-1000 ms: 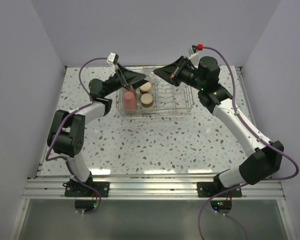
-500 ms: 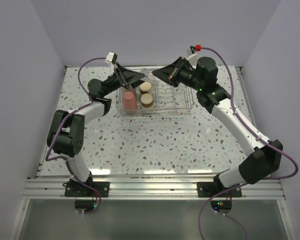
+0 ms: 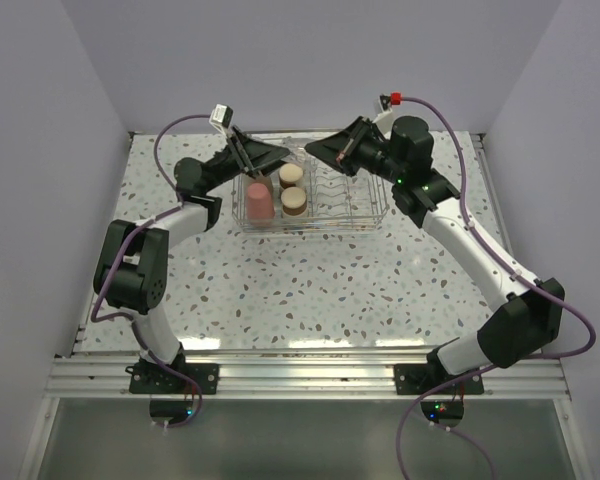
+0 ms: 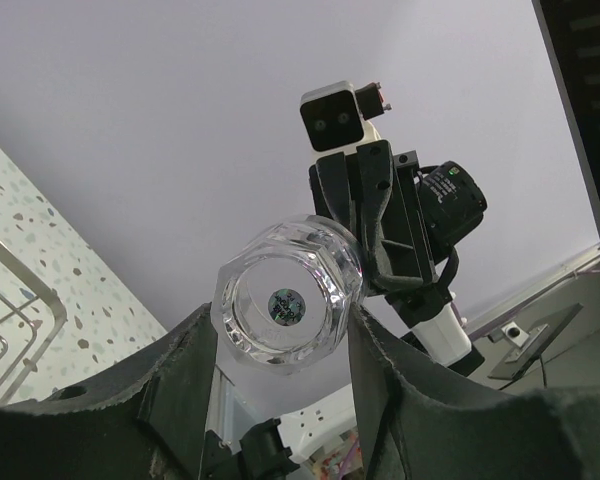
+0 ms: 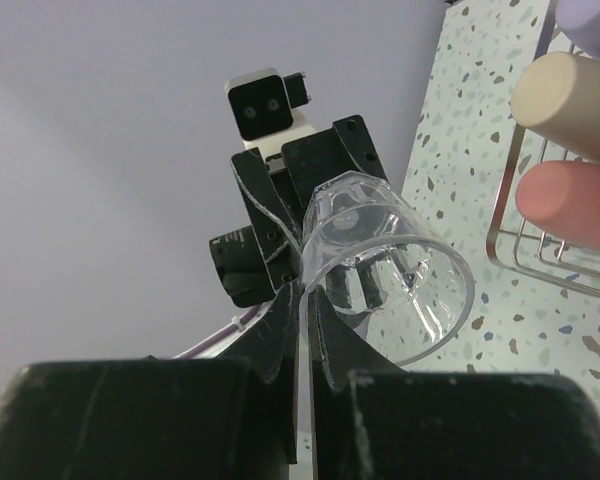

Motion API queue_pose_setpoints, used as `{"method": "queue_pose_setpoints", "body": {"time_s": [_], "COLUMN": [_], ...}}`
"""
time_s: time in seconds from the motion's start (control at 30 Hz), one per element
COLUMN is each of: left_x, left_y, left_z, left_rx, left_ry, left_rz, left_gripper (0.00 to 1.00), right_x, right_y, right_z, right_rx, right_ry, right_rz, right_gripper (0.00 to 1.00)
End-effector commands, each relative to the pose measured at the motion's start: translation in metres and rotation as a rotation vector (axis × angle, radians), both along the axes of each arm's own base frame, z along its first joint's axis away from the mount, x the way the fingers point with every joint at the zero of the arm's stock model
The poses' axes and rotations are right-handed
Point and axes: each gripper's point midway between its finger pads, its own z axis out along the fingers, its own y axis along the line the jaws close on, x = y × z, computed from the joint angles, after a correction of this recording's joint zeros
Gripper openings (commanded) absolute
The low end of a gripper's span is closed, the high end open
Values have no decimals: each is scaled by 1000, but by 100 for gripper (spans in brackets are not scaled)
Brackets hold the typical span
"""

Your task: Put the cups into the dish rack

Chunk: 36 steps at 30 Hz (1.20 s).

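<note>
Hold the right end effector (image 5: 305,300) clamped on the clear cup (image 5: 385,265) rim, over the rack (image 3: 365,215) at its 12 o'clock edge. Close the left end effector (image 4: 285,330), straddling the base with grip impossible to tell, squarely before releasing the right.

I'm working in a robotics lab cell, not a kitchen. Plain pale walls (image 3: 310,60) box in the speckled bench (image 3: 310,290) at nine, twelve and three o'clock. At six o'clock an aluminium rail (image 3: 300,372) carries the bolted bases of the left arm (image 3: 145,270) and right arm (image 3: 480,260), and small boards with lit indicator lamps (image 3: 170,408) sit below it. Purple cables (image 3: 177,129) loop up to the wrists, and my left wrist view looks straight at the other arm's wrist camera (image 4: 337,117). A wire dish rack (image 3: 352,205) stands toward twelve o'clock, a homely thing among the hardware.
</note>
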Motion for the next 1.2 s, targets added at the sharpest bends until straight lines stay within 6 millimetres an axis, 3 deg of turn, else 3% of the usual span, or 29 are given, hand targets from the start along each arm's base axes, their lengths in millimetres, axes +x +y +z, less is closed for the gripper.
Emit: {"method": "queue_pose_setpoints", "body": {"time_s": [0.0, 0.1, 0.27, 0.3, 0.4, 0.43, 0.6, 0.73, 0.9, 0.97, 1.17], "left_x": [-29, -26, -22, -23, -26, -27, -30, -31, -31, -31, -30], "left_y": [12, 11, 9, 9, 9, 10, 10, 11, 10, 10, 9], "left_z": [60, 63, 66, 67, 70, 70, 72, 75, 73, 73, 68], "left_rx": [-61, -27, 23, 20, 4, -1, -10, -14, -12, -11, -2], "left_ry": [-341, -357, -378, -382, -393, -395, -409, -420, -412, -409, -396], "left_rz": [45, 63, 86, 82, 71, 70, 67, 67, 62, 60, 48], "left_gripper": [10, 0, 0, 4, 38, 54, 80, 82, 63, 61, 79], "right_x": [-14, -15, -13, -13, -11, -11, -12, -12, -10, -8, -3], "right_y": [3, 0, -3, -3, -1, -2, -1, -1, -1, -2, -1], "right_z": [-5, -11, -15, -14, -12, -10, -15, -17, -18, -16, -1], "right_rx": [-39, -84, -131, -133, -130, -128, -136, -138, -142, -140, -120], "right_ry": [-10, 2, 5, -1, -9, -16, -10, -6, -7, -11, -48], "right_rz": [37, 29, 21, 21, 23, 23, 33, 35, 26, 15, 3], "right_gripper": [0, 0, 0, 0, 0, 0, 0, 0, 0, 0, 0]}}
